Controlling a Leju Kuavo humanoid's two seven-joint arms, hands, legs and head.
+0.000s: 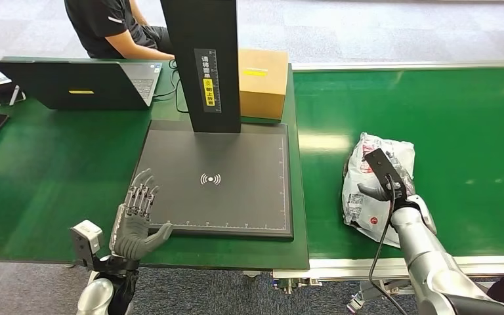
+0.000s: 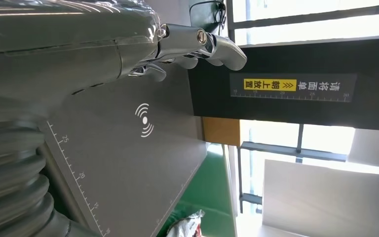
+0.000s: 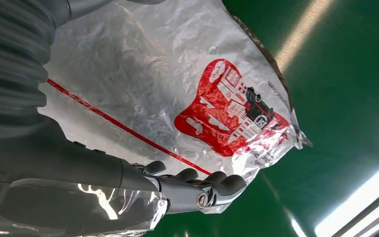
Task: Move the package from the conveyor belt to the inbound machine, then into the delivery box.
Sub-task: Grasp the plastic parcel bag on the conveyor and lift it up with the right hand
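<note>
Right hand [image 1: 386,188] is over the white plastic package [image 1: 375,187] on the green conveyor belt [image 1: 459,125].
Its fingers [image 3: 212,183] are extended at the package's edge in the right wrist view, over the crinkled film with its red print. Left hand [image 1: 138,220] is empty, fingers spread, resting at the near left corner of the inbound machine's dark scan pad [image 1: 220,177], whose black post [image 1: 205,62] stands behind. Beside the post sit a cardboard box [image 1: 262,82] and a laptop [image 1: 79,82] on the table [image 1: 46,170], where a person [image 1: 115,26] sits.
</note>
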